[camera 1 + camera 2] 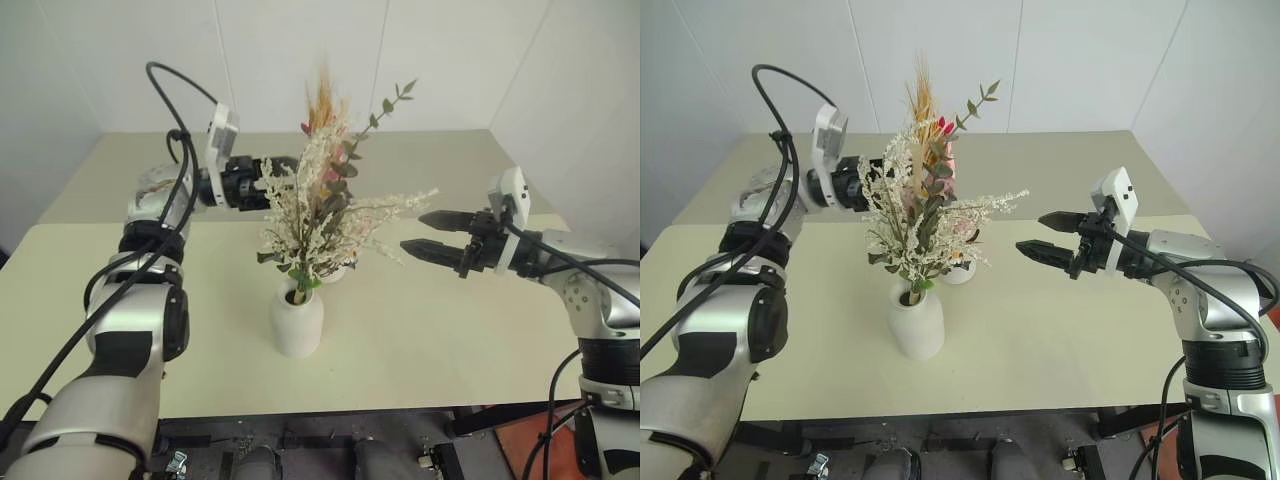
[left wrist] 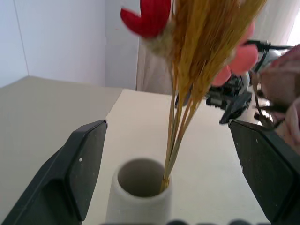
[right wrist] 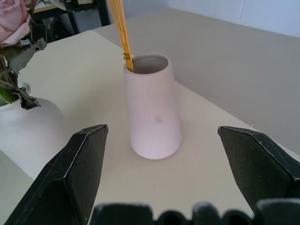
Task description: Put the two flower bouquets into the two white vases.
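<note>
A short rounded white vase [image 1: 297, 320] stands mid-table with the bushy cream-white and green bouquet [image 1: 320, 215] in it. Just behind it is the taller tapered vase [image 3: 152, 112], holding the golden wheat bunch [image 2: 180, 112] with its pink-red blossoms [image 2: 147, 16]. My left gripper [image 1: 265, 178] is open at the height of the flower heads, on the left of the bouquets, its fingers [image 2: 86, 164] wide apart on either side of the wheat stems without touching them. To the right of the vases my right gripper [image 1: 412, 232] hangs open and empty, pointing at them.
The vases stand on a pale front table [image 1: 450, 330]. A second, darker table [image 1: 450, 160] adjoins it at the back, against white walls. Black cables [image 1: 160, 80] loop above my left arm.
</note>
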Controlling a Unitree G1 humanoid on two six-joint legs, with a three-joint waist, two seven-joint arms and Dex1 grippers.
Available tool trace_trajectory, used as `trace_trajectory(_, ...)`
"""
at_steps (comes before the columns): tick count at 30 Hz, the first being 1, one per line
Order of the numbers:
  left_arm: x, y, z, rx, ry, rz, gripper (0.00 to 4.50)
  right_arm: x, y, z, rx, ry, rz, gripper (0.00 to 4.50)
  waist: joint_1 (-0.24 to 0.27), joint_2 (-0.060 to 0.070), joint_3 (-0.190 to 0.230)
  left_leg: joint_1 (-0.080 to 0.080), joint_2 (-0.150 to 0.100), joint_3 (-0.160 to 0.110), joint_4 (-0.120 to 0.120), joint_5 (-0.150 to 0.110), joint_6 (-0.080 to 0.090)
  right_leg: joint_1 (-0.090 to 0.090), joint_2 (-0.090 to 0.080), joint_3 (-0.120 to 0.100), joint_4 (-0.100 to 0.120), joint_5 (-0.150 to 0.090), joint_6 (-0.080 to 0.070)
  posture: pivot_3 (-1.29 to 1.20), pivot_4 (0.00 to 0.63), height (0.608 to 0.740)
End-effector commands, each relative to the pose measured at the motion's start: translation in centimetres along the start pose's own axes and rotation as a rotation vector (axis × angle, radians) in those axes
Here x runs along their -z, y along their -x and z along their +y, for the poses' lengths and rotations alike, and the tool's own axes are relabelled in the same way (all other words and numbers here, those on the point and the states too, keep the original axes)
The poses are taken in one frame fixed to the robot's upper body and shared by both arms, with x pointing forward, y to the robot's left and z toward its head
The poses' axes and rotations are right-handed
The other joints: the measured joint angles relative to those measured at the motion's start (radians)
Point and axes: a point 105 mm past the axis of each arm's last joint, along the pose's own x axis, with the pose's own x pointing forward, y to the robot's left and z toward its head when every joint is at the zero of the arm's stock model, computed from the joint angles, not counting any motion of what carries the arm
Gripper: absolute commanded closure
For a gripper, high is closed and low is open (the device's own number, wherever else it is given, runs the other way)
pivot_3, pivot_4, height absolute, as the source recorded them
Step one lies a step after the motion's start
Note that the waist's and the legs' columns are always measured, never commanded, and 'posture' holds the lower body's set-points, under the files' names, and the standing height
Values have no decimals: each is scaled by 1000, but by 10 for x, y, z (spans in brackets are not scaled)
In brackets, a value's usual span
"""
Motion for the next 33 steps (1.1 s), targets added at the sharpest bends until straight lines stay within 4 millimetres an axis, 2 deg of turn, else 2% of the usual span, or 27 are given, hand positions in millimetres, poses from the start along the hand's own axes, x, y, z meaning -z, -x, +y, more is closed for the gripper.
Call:
trace_trajectory(1, -1, 52, -12, -58, -33, 79, 0, -12, 6, -4, 16, 60, -7, 42, -16, 0, 0, 0, 0, 0, 0, 0, 0, 0, 0, 0, 0, 0, 0, 0, 150, 740)
trace_trajectory(5, -2, 86, -35, -114, -46, 102, 0, -8, 13, -8, 39, 67, 28, 42, -15, 1, 1, -1, 1, 0, -1, 0, 0, -2, 0, 0, 0, 0, 0, 0, 150, 740)
trace_trajectory(11, -5, 120, -83, -194, -82, 137, 0, -8, 31, -8, 72, 78, 43, 42, 10, 1, 1, 0, 2, 0, 0, 0, 0, 0, 0, -1, 0, 0, 0, 0, 150, 740)
trace_trajectory(15, -3, 129, -113, -218, -96, 164, 0, -10, 44, -3, 85, 90, 50, 42, 14, 1, 1, 0, 2, 1, 0, 0, 0, 0, 0, -1, -1, 0, 0, 0, 150, 740)
trace_trajectory(24, 1, 133, -152, -293, -90, 182, 0, -14, 64, 12, 98, 109, 62, 42, 10, 1, 1, 3, 3, 1, 0, 0, 0, 2, 0, 0, -1, 0, 0, 0, 150, 740)
trace_trajectory(28, 6, 133, -160, -315, -68, 180, 0, -16, 68, 17, 91, 113, 60, 42, 10, 1, 1, 4, 3, 2, 0, 0, 0, 2, 0, 0, -1, -1, 0, 0, 150, 740)
trace_trajectory(33, 6, 132, -158, -323, -58, 185, 0, -13, 69, 17, 94, 117, 77, 42, 9, 1, 1, 6, 3, 2, 0, 0, 0, 4, 0, 0, -1, -2, 1, 0, 150, 740)
